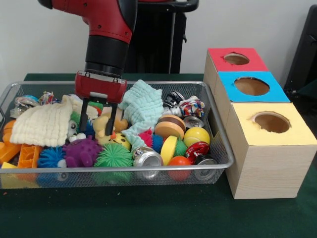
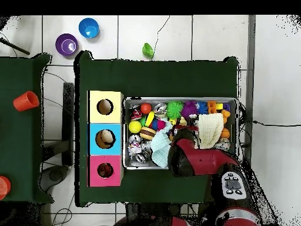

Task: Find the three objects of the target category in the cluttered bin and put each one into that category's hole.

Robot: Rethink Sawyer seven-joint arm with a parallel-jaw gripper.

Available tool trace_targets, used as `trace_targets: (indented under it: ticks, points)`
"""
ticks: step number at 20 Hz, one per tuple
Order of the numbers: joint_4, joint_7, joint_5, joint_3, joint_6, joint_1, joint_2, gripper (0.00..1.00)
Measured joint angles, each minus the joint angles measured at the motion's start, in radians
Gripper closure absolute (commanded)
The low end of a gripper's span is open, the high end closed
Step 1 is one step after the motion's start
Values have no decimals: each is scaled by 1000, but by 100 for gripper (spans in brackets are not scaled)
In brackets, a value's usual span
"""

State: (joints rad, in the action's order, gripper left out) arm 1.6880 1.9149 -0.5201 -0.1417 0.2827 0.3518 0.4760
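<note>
My gripper [image 1: 96, 132] is lowered into the left half of the wire mesh bin [image 1: 218, 148]. It is open, with one finger on each side of a pale yellow plush animal [image 1: 102, 123] lying among the clutter. I cannot tell if the fingers touch it. A tan plush animal shows beside the right finger. The red-topped box with its round hole [image 1: 236, 59] stands farthest back in the row of boxes to the right of the bin. In the overhead view the arm [image 2: 191, 156] covers the gripper, and the red hole [image 2: 105, 170] is nearest the robot's base.
The bin holds a cream knitted cloth [image 1: 42, 125], a mint cloth [image 1: 143, 109], purple [image 1: 81, 152] and green [image 1: 114, 156] spiky balls, a can [image 1: 147, 158] and plastic balls. The blue-topped [image 1: 251, 86] and yellow-topped [image 1: 271, 122] holes are nearer. Cups and bowls lie off the table.
</note>
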Motion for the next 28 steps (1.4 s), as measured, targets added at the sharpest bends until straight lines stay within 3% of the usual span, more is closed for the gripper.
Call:
trace_targets:
  ticks: [2,3,20,23,28]
  points:
    - [0,0,9,-6,6,-8,-4,0]
    - [0,0,16,-11,11,-14,-7,100]
    - [23,0,20,-7,16,-12,14,100]
    - [58,0,20,12,-22,4,67,100]
    - [138,0,22,67,-179,63,212,100]
